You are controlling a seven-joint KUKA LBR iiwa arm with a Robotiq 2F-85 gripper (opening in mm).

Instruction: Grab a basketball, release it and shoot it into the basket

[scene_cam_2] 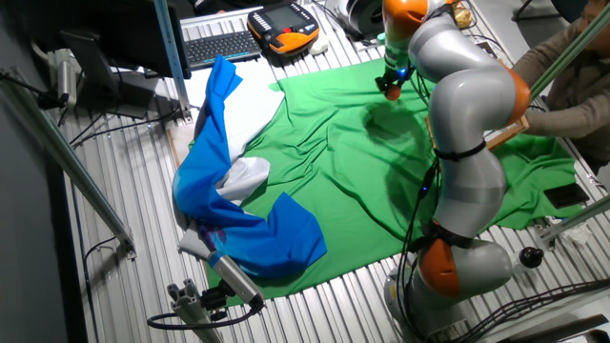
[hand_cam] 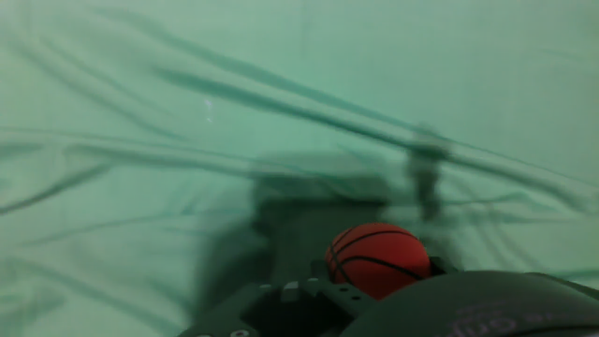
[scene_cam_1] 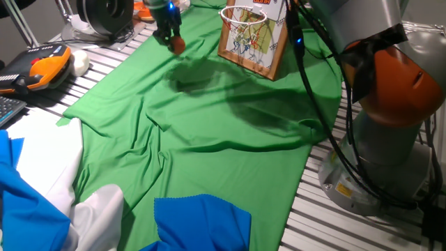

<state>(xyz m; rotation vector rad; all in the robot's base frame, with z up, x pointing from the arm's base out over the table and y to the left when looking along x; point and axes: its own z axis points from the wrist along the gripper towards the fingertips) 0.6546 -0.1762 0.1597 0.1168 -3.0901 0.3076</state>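
The tiny orange basketball hangs above the green cloth at the far side of the table, with my gripper shut on it. The other fixed view shows the same basketball under the gripper. In the hand view the basketball sits low in the frame, well above the blurred cloth and its shadow. The basket, a white net on a wooden-framed backboard, stands just right of the gripper, with the ball hanging lower than its rim. My arm hides it in the other fixed view.
An orange-and-black device and a white computer mouse lie at the far left. Blue cloth and white cloth cover the near side. The arm's base and its cables stand right of the basket.
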